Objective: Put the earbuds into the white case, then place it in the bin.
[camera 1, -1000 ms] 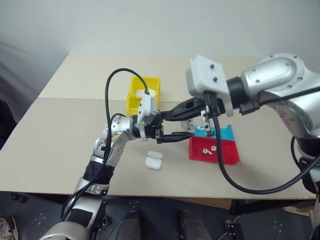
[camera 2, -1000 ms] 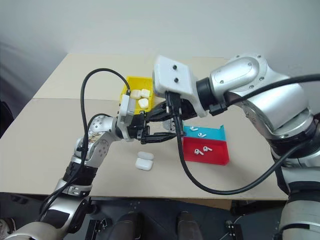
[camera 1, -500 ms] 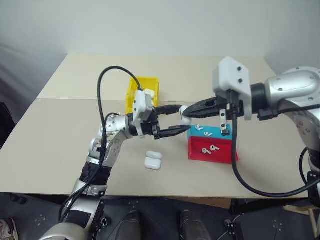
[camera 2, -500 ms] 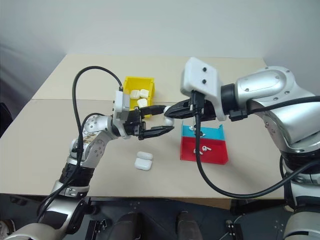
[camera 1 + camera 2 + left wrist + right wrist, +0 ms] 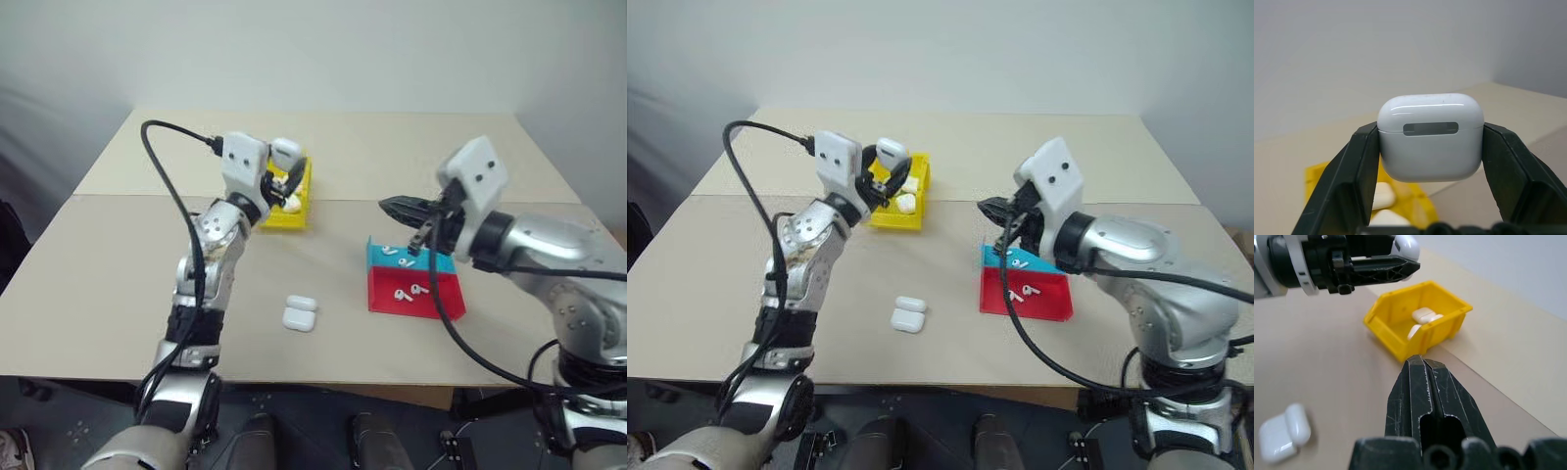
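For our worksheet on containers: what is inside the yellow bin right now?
The yellow bin holds white cases; at least two show in the right wrist view. The left gripper, shut on another white case, hangs above it and covers part of the inside in the head views, so the full count is uncertain.

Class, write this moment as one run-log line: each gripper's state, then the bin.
left gripper: shut on white case, above bin | right gripper: shut, empty | bin: holds cases

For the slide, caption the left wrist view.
Left gripper clamps a glossy white rounded case above the yellow plastic bin.
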Robot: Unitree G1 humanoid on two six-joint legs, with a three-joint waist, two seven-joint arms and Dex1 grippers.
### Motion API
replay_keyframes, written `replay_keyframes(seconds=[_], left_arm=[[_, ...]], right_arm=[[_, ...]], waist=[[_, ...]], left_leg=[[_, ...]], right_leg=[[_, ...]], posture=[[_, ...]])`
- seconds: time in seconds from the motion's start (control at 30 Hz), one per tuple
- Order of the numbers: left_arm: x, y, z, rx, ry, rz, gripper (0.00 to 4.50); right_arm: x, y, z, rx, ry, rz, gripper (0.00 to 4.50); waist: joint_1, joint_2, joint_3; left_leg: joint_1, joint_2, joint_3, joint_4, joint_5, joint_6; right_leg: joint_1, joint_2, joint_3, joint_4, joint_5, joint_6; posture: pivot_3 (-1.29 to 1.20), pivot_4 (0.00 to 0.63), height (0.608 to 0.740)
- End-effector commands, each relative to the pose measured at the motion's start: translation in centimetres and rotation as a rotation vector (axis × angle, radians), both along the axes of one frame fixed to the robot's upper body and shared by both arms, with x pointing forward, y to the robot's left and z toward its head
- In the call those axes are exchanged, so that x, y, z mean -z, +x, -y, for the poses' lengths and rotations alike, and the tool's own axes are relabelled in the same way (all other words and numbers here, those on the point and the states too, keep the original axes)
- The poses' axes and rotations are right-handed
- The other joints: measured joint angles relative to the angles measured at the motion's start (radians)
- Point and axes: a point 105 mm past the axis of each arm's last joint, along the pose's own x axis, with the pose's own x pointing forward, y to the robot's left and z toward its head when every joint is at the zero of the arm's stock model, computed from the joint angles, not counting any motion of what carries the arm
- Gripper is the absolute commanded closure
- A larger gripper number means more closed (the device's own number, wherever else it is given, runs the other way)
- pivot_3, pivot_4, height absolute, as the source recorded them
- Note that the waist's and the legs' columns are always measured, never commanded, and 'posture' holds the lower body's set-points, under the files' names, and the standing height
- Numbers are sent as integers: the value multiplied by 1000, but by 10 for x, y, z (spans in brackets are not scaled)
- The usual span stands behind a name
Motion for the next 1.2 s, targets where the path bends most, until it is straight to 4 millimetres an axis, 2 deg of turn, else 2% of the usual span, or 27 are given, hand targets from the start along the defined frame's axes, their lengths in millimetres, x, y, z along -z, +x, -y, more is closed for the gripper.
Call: replay_keyframes(seconds=[0.03, 0.27, 0.43, 0.6, 0.7, 0.77, 0.97, 1.07, 1.2], left_arm=[[0, 22, -13, -154, -39, -56, 1693], [23, 50, -4, -165, -95, -227, 1693], [26, 53, 3, -140, -84, -213, 104], [22, 43, 0, -53, -117, -134, 20], [17, 26, -4, 65, -150, -75, 20], [16, 7, -5, 163, -102, -24, 20], [10, -73, -9, 471, 37, 135, 20], [13, -107, -14, 597, 89, 136, 20], [21, -147, -24, 736, 116, 64, 20]], right_arm=[[-8, -8, -6, 15, 24, 39, 4491], [-11, -15, -9, 4, 58, 28, 4491], [-17, -18, -11, -12, 78, 44, 4500], [-16, -18, -11, -21, 79, 40, 4500], [-13, -19, -12, -35, 64, 50, 4500], [-7, -19, -13, -41, 23, 68, 4500], [17, -23, -13, -163, -30, 110, 4500], [34, -25, -9, -253, -102, 95, 4500], [39, -23, -3, -315, -134, 96, 4500]], waist=[[1, 0, 0], [3, 0, 0], [0, 0, 0], [-3, 0, 0], [-5, 0, 0], [-7, 0, 0], [-5, 0, 0], [-2, 0, 0], [-5, 0, 0]], left_leg=[[-1, 0, 0, 0, 0, 0], [-5, -1, -2, -1, 0, 0], [-5, -1, -3, -1, 0, 0], [-5, 0, -3, -1, 0, 0], [-5, 0, -2, -1, 0, 0], [-5, 0, -2, -1, 0, 0], [-5, 0, -2, -1, 0, 0], [-1, 0, -2, -1, 0, 0], [2, 1, -1, -1, 0, 0]], right_leg=[[0, 0, 0, 0, 0, -1], [-1, -1, -3, -3, 0, -1], [-2, -1, -4, -3, 0, -1], [-2, -1, -4, -3, 1, -1], [-2, -1, -4, -2, 1, -1], [-2, -1, -4, -2, 1, -1], [-2, -1, -3, -1, 1, -2], [2, -1, -3, -2, 0, -1], [3, -1, -3, -1, -2, 1]], posture=[[0, 150, 740], [0, 150, 740], [0, 150, 740], [0, 150, 740], [0, 150, 740], [0, 150, 740], [0, 150, 740], [0, 150, 740], [0, 150, 740]])
